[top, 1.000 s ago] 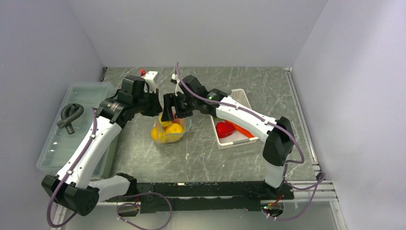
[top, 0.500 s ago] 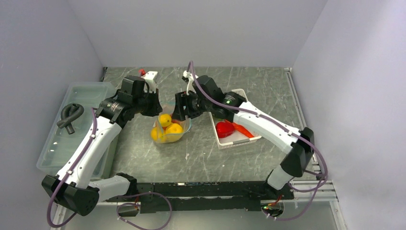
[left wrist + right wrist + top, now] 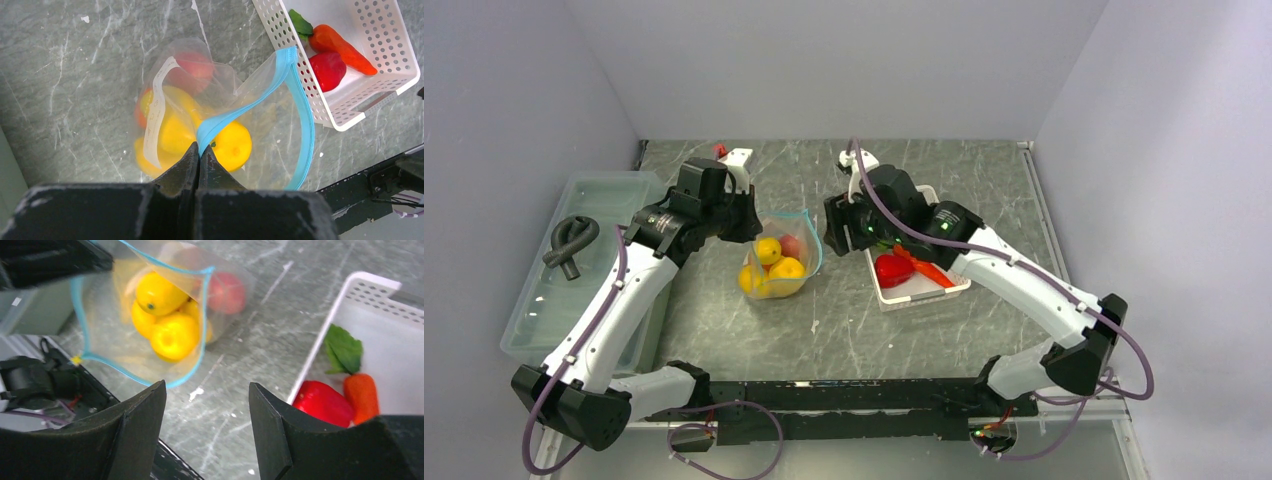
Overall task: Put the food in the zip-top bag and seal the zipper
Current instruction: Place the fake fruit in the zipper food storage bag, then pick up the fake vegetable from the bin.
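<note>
We saw a grey marbled table [image 3: 924,330] with a translucent lidded bin [image 3: 534,300] at its left edge and a white perforated basket [image 3: 370,287] right of centre. Between them the clear zip-top bag [image 3: 112,347] sat on the table, its mouth gaping. The left gripper [image 3: 199,150] was pinched tight on the teal zipper [image 3: 235,114], holding that edge up. The right gripper [image 3: 206,390] hung above the table between bag and basket, jaws wide apart and gripping nothing. Inside the bag we made out several yellow fruits [image 3: 172,335] and a reddish fruit [image 3: 227,292]. In the basket lay a red pepper [image 3: 322,402], a carrot [image 3: 360,392] just beside it, and a green leaf [image 3: 345,347].
</note>
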